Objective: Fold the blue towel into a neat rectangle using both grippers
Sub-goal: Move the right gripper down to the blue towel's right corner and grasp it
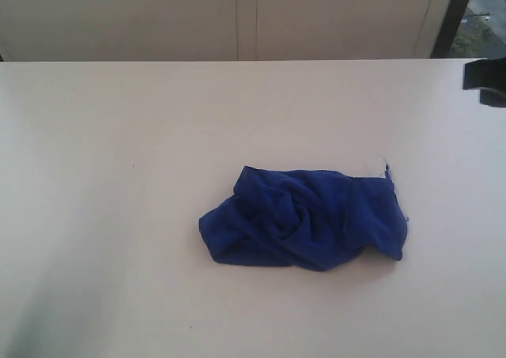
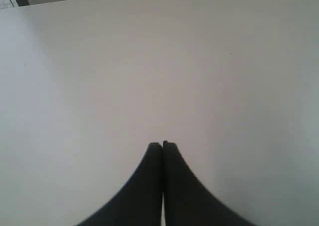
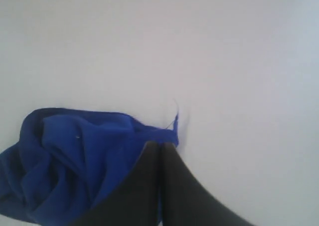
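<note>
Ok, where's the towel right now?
The towel lies crumpled on the table, a little right of centre in the exterior view. In the right wrist view it shows close by the tips of the shut right gripper.

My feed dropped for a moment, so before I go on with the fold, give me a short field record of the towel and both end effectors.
towel: blue, crumpled in a heap, not folded, lying on the white table
thread: sticks out at one corner of the towel
left end effector: shut, empty, over bare table, towel not in its view
right end effector: shut, empty, pointing toward the towel's threaded corner
contact: none seen; the exterior view shows no arm at the towel
</note>
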`<state>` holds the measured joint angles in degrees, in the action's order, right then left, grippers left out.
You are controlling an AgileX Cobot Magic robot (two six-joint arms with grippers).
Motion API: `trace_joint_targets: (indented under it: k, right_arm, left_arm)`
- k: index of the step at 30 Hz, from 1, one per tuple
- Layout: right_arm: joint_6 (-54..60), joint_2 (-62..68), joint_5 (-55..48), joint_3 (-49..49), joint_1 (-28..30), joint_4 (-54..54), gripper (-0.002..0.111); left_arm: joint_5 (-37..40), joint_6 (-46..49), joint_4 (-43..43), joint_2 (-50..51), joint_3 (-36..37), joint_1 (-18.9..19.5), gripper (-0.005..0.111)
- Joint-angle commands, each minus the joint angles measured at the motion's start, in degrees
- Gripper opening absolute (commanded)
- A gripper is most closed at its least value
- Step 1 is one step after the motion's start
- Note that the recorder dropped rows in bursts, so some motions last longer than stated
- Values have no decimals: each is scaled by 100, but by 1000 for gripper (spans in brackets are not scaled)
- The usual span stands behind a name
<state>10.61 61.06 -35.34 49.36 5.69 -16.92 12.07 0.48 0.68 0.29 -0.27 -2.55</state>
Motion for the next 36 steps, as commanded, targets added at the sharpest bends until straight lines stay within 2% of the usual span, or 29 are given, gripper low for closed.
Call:
trace_joint_targets:
  k: [1, 6, 12, 17, 21, 31, 34, 36]
  right_arm:
    - [730, 924, -32, 293, 4, -788, 0]
    - [798, 1884, -83, 564, -25, -1086, 0]
    - [1088, 2795, 114, 621, -437, -1263, 1]
    - [1327, 3297, 529, 621, -594, -1243, 21]
    - [1376, 3480, 636, 621, -594, -815, 30]
    - [1366, 3969, 522, 588, -594, -724, 30]
    - [1366, 3999, 383, 588, -594, -673, 23]
    - [1366, 3999, 201, 588, -594, -441, 13]
  left_arm:
    - [-2, -48, 30, -29, 27, 10, 0]
    - [-2, -48, 30, -29, 27, 10, 0]
    - [-2, -48, 30, -29, 27, 10, 0]
    - [-2, -48, 30, -29, 27, 10, 0]
    - [-2, -48, 30, -29, 27, 10, 0]
    - [-2, -48, 30, -29, 27, 10, 0]
    - [-2, -48, 30, -29, 27, 10, 0]
    - [-2, -48, 30, -29, 27, 10, 0]
